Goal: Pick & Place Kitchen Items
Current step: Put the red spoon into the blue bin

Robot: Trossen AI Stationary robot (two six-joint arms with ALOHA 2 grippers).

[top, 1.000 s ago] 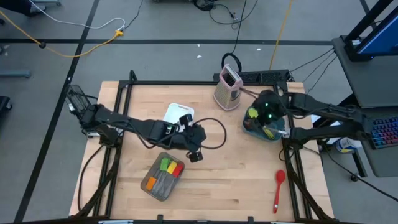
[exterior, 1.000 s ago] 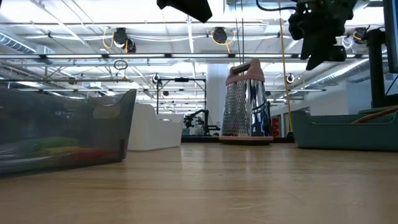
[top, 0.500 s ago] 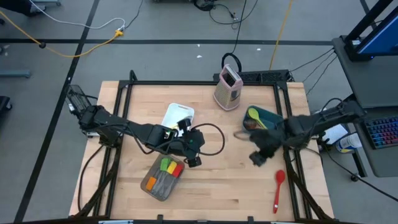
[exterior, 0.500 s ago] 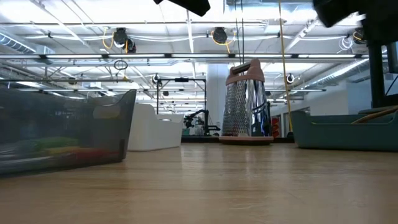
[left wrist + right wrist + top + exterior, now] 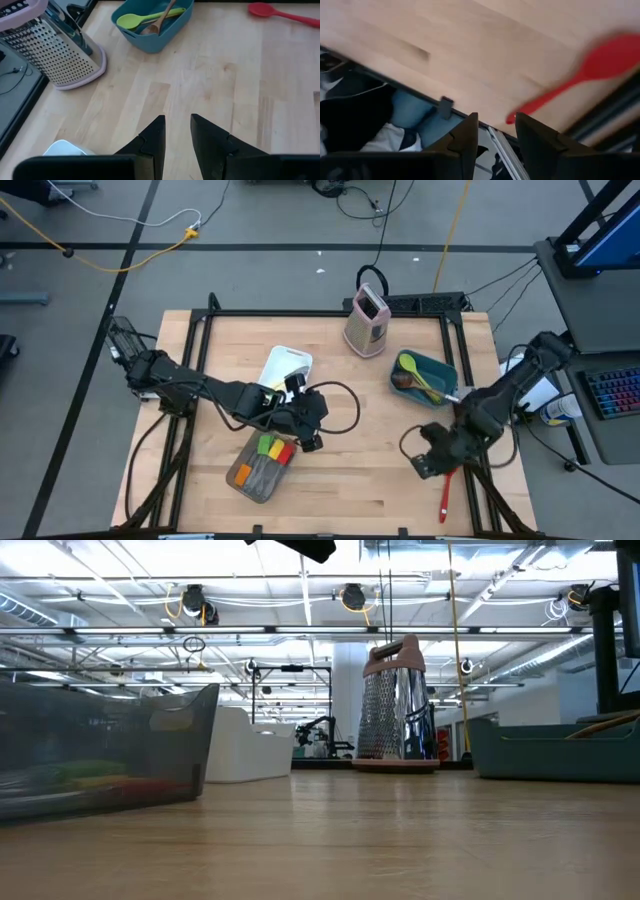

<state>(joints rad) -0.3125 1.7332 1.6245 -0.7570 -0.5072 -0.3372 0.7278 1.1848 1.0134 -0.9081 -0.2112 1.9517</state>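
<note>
**A:** Right gripper (image 5: 432, 464) first: the two dark fingers (image 5: 536, 137) stand apart with a clear gap and nothing between them. It hangs over the near right part of the light wooden table (image 5: 370, 480), just beside the long red plastic spoon (image 5: 447, 485) lying flat on the boards close to the table's right edge.

**B:** And in the right wrist view that red spoon shows beyond the fingers, blurred, not touched by either of them.

**A:** Left gripper (image 5: 305, 438) now: a narrow gap between its fingers (image 5: 152, 145), nothing in it, bare wood ahead. It sits near the table's middle, over the far corner of the grey pan (image 5: 243, 478).

**B:** In the pan I make out a green silicone spatula (image 5: 265, 445), a yellow one and a red one (image 5: 284, 451), side by side.

**A:** Behind the left gripper, a white tray (image 5: 284, 363). Farther back stands the upright pink-and-steel box grater (image 5: 366, 320).

**B:** To the grater's right, the teal bin (image 5: 437, 369), holding a lime-green spoon (image 5: 415, 370) and a brown wooden spoon (image 5: 160, 20) crossed inside it.
</note>
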